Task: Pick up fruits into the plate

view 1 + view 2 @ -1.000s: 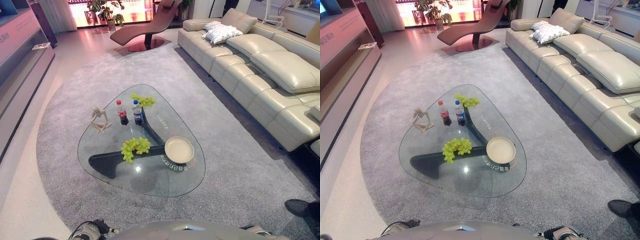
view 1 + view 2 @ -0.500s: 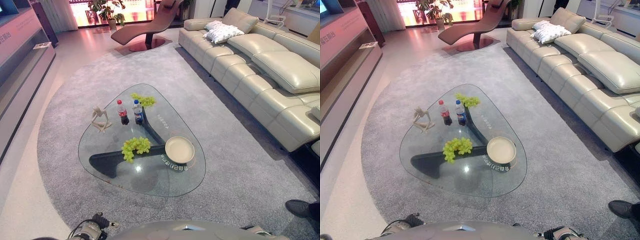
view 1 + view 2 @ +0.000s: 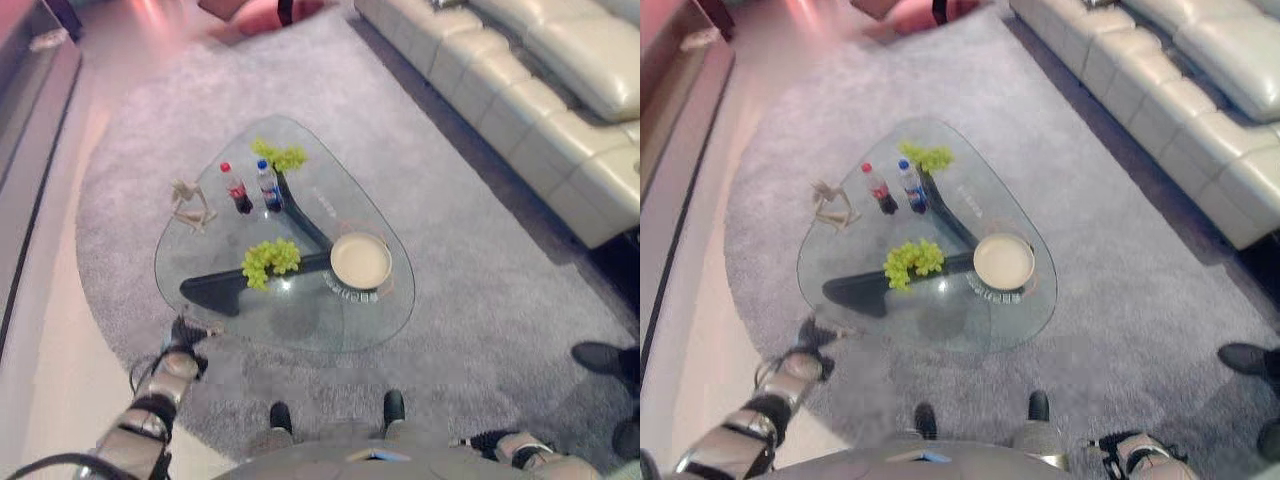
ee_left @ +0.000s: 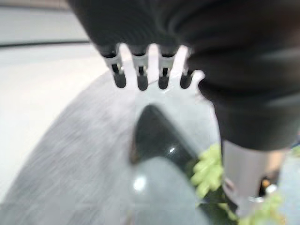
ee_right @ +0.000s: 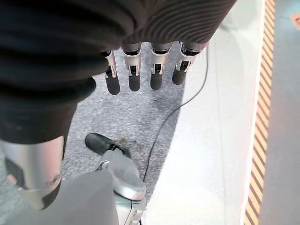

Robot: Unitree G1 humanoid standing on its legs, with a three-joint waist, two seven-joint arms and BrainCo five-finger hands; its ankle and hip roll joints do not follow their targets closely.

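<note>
A bunch of green grapes [image 3: 270, 262] lies on the glass table [image 3: 300, 325], just left of the round cream plate [image 3: 361, 260]. A second bunch of green grapes [image 3: 281, 156] lies at the table's far end. My left hand [image 3: 183, 334] reaches out at the table's near-left edge, short of the near bunch. Its fingers [image 4: 139, 71] are straight and open, and the grapes [image 4: 206, 171] and the table's dark base [image 4: 154, 140] show past them. My right hand [image 5: 134, 70] hangs low at my right side, open, with its fingers over the rug.
Two small bottles [image 3: 250, 187] and a pale figurine [image 3: 190, 205] stand on the table's far left part. A cream sofa [image 3: 540, 90] runs along the right. A person's dark shoe [image 3: 600, 358] rests on the grey rug [image 3: 480, 280] at the right.
The camera has tipped down and closer to the table. My left arm has come up and forward to the table's near-left edge. The things on the table have not moved.
</note>
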